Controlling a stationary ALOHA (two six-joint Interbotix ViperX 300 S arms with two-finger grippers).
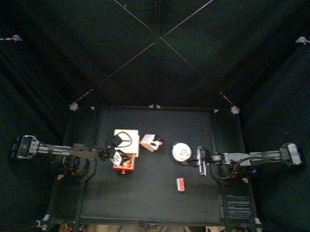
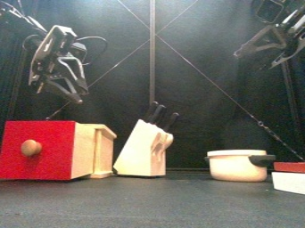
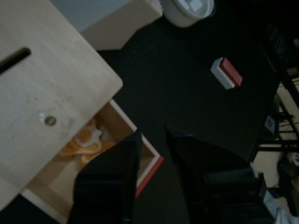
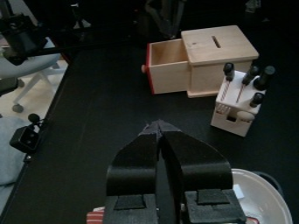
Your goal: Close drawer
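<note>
Nearest the front camera we see the drawer, a pale wooden box whose red front panel with its round knob faces that camera. It stands on the left part of the desk. From above, we see the drawer pulled out toward the front edge, so its sliding axis runs front to back; the tray is open, and in the left wrist view we note yellowish contents inside it.

Beside the drawer stands a pale knife block with dark handles, then a white pot, and at the far right a flat red-and-white block.

We see the left gripper above the open tray's front edge, jaws apart and holding nothing. The right gripper hangs above the pot, its jaws pressed together and empty.
</note>
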